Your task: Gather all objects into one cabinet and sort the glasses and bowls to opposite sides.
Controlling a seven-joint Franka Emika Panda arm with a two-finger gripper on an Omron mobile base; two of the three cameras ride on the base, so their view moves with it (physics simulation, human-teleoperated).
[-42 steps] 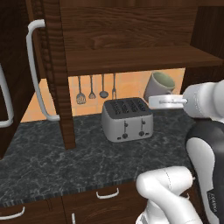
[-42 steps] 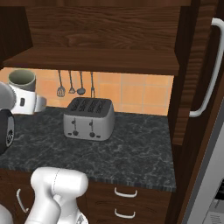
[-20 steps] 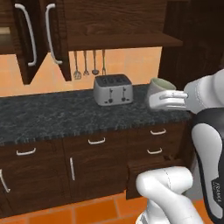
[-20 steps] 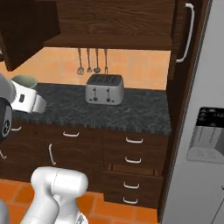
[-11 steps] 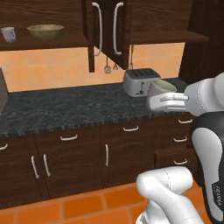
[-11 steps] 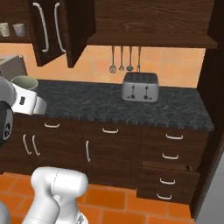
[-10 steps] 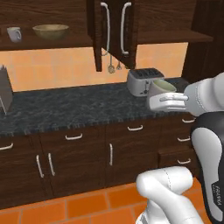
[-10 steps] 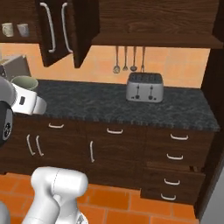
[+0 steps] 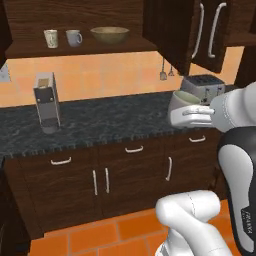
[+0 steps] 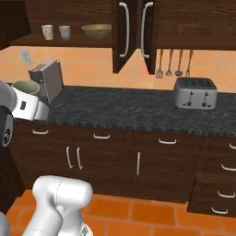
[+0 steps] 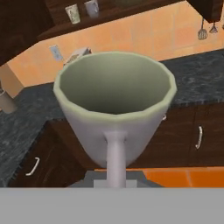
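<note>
Plain pale cup [image 11: 114,109] in gripper [image 9: 186,113]; no legible txt.

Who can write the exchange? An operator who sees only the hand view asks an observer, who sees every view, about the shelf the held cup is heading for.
Operator: I see my pale cup and two small cups on a shelf. What else is up there?
Observer: A wide tan bowl sits on the same shelf, right of the grey mug.
Operator: Are the cabinet doors shut?
Observer: No, the cabinet doors right of the shelf stand open.
Operator: Anything further right?
Observer: A silver toaster stands on the counter.
</note>
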